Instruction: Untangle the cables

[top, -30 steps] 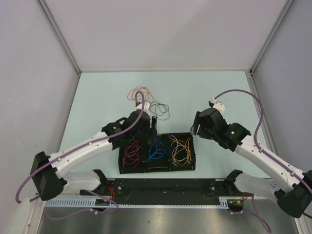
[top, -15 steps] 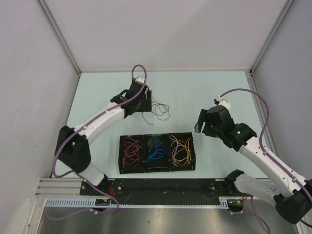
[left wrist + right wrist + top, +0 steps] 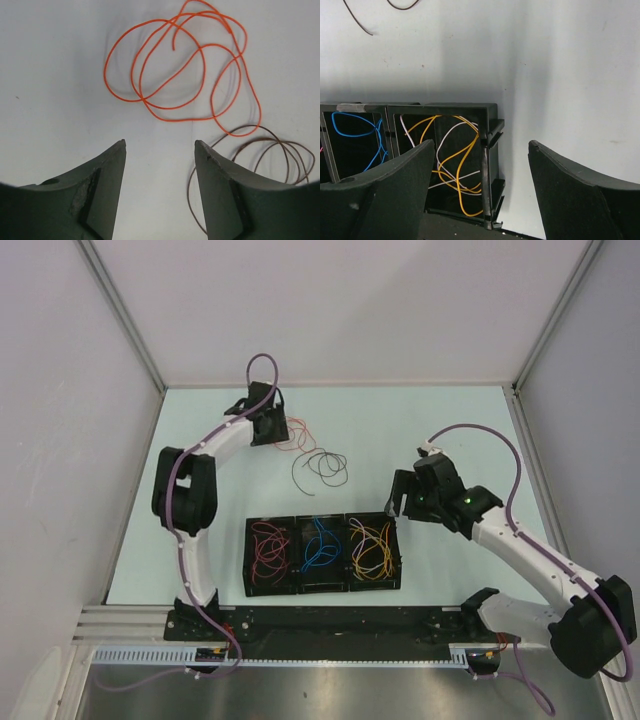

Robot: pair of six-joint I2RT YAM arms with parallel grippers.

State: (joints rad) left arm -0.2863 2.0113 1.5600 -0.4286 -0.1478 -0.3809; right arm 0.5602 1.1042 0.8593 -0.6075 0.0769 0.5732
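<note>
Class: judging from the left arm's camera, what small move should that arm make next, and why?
Probably ease the left tool forward onto the orange wire's near loop: it stands open and empty just short of it, and the brown wire lies off to one side.

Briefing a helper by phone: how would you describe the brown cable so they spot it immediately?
Find the black tray on the table. Beyond it lie two loose cables; the brown cable is the dark one, nearer the tray than the orange cable.
</note>
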